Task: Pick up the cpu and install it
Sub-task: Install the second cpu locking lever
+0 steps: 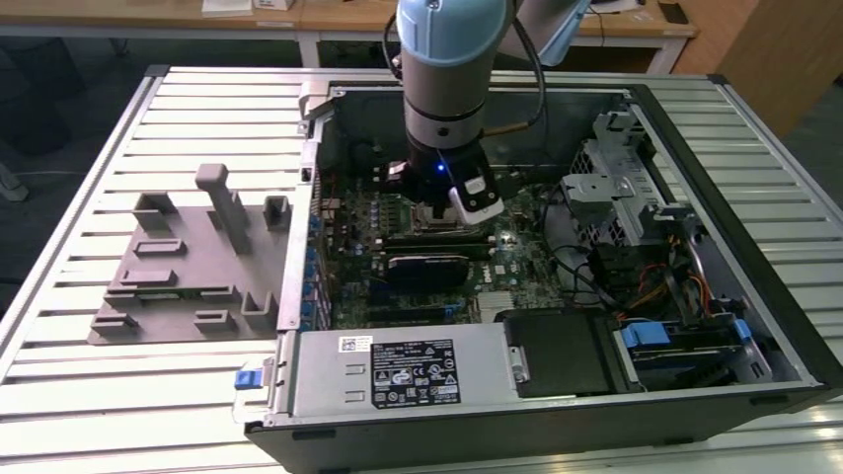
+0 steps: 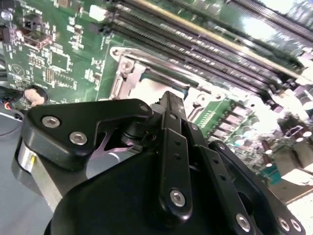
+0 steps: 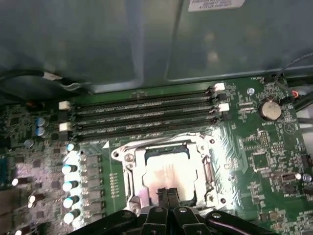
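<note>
CPU (image 3: 168, 172) was the focus, but the largest thing in sight was the slatted metal table (image 1: 79, 395), carrying an open computer case (image 1: 737, 197) laid on its side. To the exterior view's left of the case sat a grey plastic plate (image 1: 172, 296) with upright blocks. Inside the case lay the green motherboard (image 3: 254, 147), with a row of long memory slots (image 3: 142, 117) beside the metal socket frame (image 3: 128, 171). The arm (image 1: 455, 59) reached straight down into the case over that socket. The chip, silvery and square, lay flat within the socket frame in the first wrist view. The gripper (image 3: 168, 193) hung directly above it, fingers (image 3: 163, 194) pressed together with no gap between their tips; whether they touched the chip could not be told.
</note>
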Tool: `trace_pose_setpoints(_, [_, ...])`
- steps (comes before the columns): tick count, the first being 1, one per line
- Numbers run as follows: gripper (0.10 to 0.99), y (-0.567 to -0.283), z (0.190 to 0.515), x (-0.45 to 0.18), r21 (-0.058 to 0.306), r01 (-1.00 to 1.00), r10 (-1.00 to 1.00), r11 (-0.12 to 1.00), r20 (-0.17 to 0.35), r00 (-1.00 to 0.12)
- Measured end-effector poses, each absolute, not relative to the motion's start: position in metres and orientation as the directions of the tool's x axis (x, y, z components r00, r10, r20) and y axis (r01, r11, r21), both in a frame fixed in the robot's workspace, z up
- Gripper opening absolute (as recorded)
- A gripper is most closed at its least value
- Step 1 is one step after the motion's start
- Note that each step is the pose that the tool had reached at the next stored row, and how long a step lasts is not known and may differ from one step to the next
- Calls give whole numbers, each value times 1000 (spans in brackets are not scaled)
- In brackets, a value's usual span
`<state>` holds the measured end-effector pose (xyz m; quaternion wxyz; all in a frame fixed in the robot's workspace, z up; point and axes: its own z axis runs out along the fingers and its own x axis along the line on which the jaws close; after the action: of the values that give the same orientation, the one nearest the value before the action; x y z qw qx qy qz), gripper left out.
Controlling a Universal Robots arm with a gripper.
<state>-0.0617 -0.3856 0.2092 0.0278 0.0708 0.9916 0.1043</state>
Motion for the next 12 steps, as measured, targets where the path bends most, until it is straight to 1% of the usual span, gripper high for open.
trace_pose_setpoints(3, [106, -377, 209, -59, 197, 135, 146, 971, -42, -988])
trace_pose_setpoints(7, [106, -368, 208, -58, 163, 135, 144, 977, -47, -988])
trace_pose_setpoints(12, [106, -368, 208, -58, 158, 135, 144, 978, -48, -988])
